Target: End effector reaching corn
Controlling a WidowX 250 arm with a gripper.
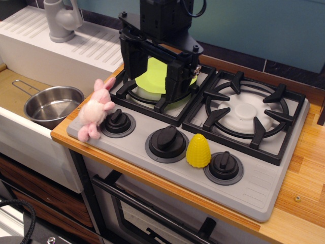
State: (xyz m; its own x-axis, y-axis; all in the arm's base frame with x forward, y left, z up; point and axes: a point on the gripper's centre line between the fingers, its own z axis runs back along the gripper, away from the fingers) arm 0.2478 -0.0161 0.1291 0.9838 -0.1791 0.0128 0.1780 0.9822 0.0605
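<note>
The yellow toy corn (198, 150) stands upright on the grey stove front panel, between the middle knob (167, 142) and the right knob (224, 166). My black gripper (155, 80) hangs over the left burner, behind and to the left of the corn and well apart from it. Its two long dark fingers (177, 84) are spread apart and hold nothing. The lime-green plate (151, 76) on the left burner shows between them.
A pink plush bunny (95, 109) lies by the left knob (118, 122). A steel pot (53, 105) sits in the sink to the left. A grey faucet (61, 20) stands at the back left. The right burner grate (248, 114) is bare.
</note>
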